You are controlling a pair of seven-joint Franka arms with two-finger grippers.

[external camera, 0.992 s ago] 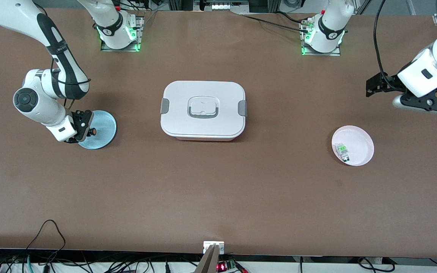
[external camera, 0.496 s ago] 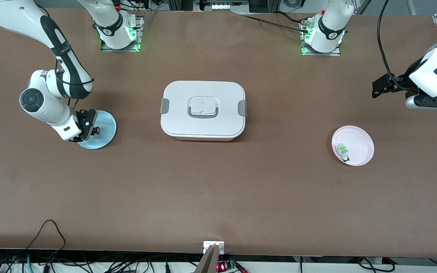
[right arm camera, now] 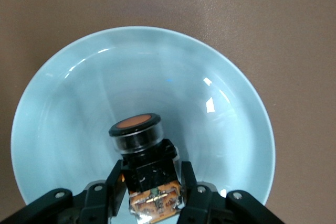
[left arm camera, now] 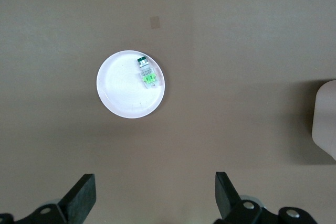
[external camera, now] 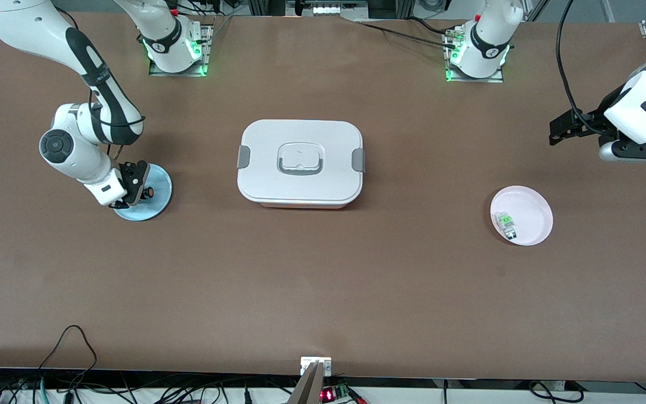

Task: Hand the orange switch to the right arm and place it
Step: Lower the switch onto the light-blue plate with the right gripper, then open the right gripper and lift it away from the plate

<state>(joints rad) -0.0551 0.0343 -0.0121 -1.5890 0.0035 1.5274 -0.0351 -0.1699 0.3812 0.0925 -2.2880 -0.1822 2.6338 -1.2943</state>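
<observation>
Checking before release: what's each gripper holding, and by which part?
Right gripper holds the orange switch by its black body, over the blue plate. Left gripper holds nothing.

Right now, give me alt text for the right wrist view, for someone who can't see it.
The right gripper holds the orange switch, its jaws shut on it, just above a pale blue plate on the brown table.

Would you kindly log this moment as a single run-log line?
right gripper: shut on orange switch, over blue plate | left gripper: open, waiting above table | white-and-green part: on pink plate
</observation>
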